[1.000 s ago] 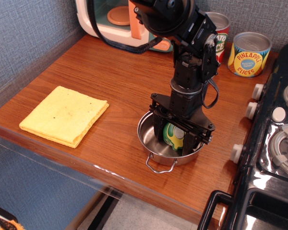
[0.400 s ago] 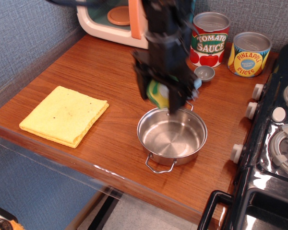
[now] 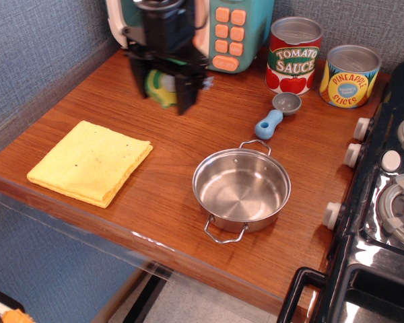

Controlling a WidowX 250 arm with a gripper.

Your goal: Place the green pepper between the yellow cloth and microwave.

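The green pepper [image 3: 161, 88] shows a green rim and a yellow-green face between the black gripper's [image 3: 163, 89] fingers. At seven o'clock from it lies the plain yellow cloth [image 3: 89, 161], flecked with tiny dark specks. The microwave [image 3: 232, 30] at twelve o'clock is teal and cream with orange buttons. The pot [image 3: 241, 190] is bare silver steel. The measuring spoon [image 3: 276, 114] has a blue handle and grey bowl. The tomato sauce can [image 3: 293, 54] is red and white, the pineapple slices can [image 3: 349, 76] yellow and blue. The tabletop [image 3: 182, 134] is reddish-brown woodgrain.
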